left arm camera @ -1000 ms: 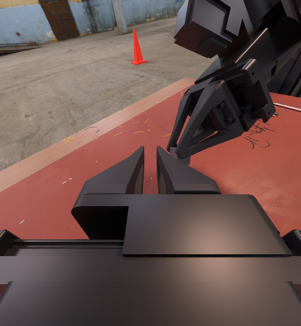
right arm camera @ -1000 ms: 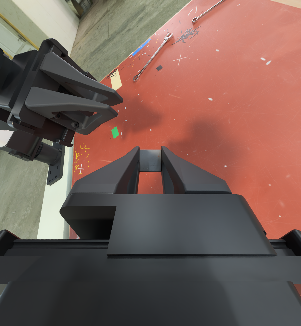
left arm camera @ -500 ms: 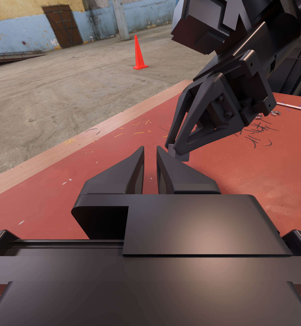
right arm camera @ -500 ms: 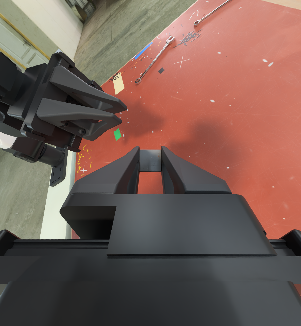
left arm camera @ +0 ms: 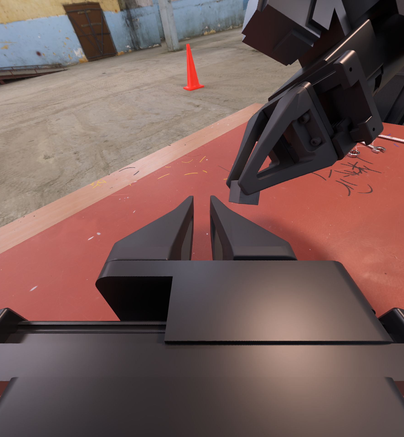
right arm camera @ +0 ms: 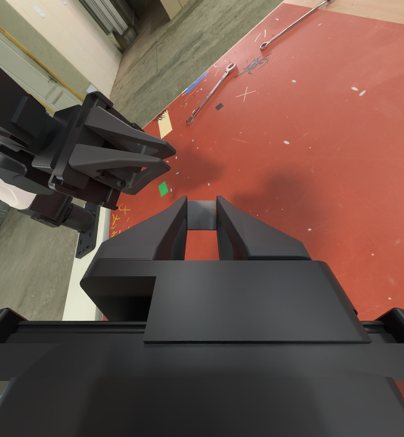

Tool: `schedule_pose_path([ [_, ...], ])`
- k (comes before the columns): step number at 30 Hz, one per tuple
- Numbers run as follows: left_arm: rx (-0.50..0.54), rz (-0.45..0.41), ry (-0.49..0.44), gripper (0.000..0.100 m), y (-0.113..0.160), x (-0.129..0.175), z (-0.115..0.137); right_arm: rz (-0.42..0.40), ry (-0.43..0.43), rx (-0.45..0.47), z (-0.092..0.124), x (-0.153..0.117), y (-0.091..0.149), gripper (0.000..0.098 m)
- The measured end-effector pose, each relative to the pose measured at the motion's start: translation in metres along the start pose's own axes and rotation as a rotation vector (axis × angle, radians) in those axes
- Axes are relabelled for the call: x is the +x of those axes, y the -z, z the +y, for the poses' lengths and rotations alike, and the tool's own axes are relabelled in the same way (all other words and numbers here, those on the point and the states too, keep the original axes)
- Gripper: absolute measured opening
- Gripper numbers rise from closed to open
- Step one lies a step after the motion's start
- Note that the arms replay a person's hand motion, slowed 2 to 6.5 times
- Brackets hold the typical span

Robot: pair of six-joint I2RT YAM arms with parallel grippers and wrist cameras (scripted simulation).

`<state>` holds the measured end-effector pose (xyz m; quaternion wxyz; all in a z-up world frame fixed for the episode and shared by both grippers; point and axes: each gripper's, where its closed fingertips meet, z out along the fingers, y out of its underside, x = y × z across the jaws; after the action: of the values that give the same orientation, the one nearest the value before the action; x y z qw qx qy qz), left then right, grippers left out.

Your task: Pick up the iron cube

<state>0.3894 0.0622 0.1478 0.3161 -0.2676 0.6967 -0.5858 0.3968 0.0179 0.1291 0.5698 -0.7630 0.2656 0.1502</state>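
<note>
Starting at the upper left of the left wrist view: a blue and yellow wall with a brown door point(left arm camera: 90, 29), then bare concrete floor point(left arm camera: 77, 106) and a bright orange traffic cone point(left arm camera: 192, 68) top centre. Bottom half is the red, scuffed tabletop point(left arm camera: 54, 272) with a pale wood edge. The left gripper point(left arm camera: 201, 201) sits mid-frame with its two black fingers drawn nearly together, only a thin slit between the tips and nothing in it. Just right of those tips is the small dull grey iron cube point(left arm camera: 243, 195), pinched at the tips of the right gripper point(left arm camera: 237, 186), which comes down from the upper right. The cube looks clear of the tabletop, with its shadow below. Farther right there are black scribbles and a bit of a silver wrench point(left arm camera: 378, 149).

In the right wrist view, the left gripper point(right arm camera: 171, 157) pokes in from the left edge, tips almost touching. A green tape square point(right arm camera: 163, 188) is just below it. Centre frame, the right gripper point(right arm camera: 201, 201) is clamped on the iron cube point(right arm camera: 201, 215), which fills the gap between the fingers. Upper centre, a tan tape strip point(right arm camera: 165, 125), then a silver combination wrench point(right arm camera: 211, 93) lying diagonally, and a second long wrench point(right arm camera: 293, 23) at the top right.
</note>
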Motion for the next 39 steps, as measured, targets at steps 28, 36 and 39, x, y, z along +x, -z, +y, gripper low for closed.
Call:
schedule_pose_path([
  [28, 0.051, -0.068, -0.052, 0.012, 0.000, 0.001, -0.003, -0.030, -0.028, 0.025, -0.003, -0.004, 0.000, 0.0201],
  [36, 0.074, -0.078, -0.058, 0.012, 0.002, 0.001, -0.006, -0.031, -0.029, 0.028, -0.003, -0.004, 0.000, 0.0201],
  [39, 0.082, -0.080, -0.059, 0.012, 0.003, 0.001, -0.008, -0.031, -0.030, 0.029, -0.003, -0.004, 0.000, 0.0201],
])
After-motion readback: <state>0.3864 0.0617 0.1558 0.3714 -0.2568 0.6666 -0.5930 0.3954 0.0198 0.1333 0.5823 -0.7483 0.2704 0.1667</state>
